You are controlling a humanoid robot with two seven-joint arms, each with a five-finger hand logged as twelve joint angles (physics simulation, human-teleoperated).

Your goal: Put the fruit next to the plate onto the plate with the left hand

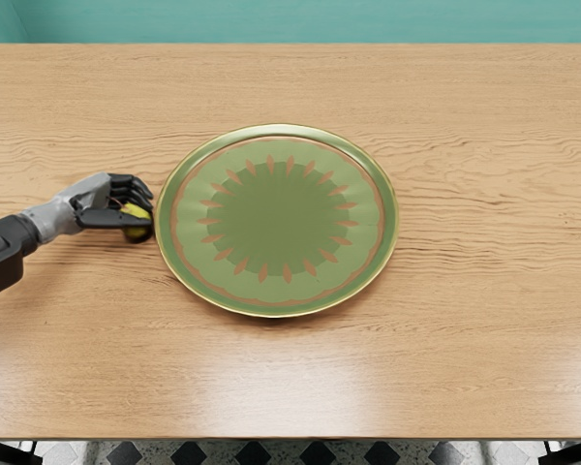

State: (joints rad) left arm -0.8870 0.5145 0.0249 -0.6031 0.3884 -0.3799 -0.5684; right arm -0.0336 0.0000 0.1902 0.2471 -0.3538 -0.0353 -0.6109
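A small yellow fruit [136, 210], only a sliver of it showing, sits just beside the left rim of a round green plate with a gold edge and a reddish sunburst pattern [276, 218]. The left hand [123, 204], grey with black fingers, is curled around the fruit; its arm enters from the picture's left. This looks like the grasp step. Next comes a lift and a short carry rightward over the rim. Whether the fruit touches the light wooden table [445, 368] is unclear. Nothing lies on the plate.
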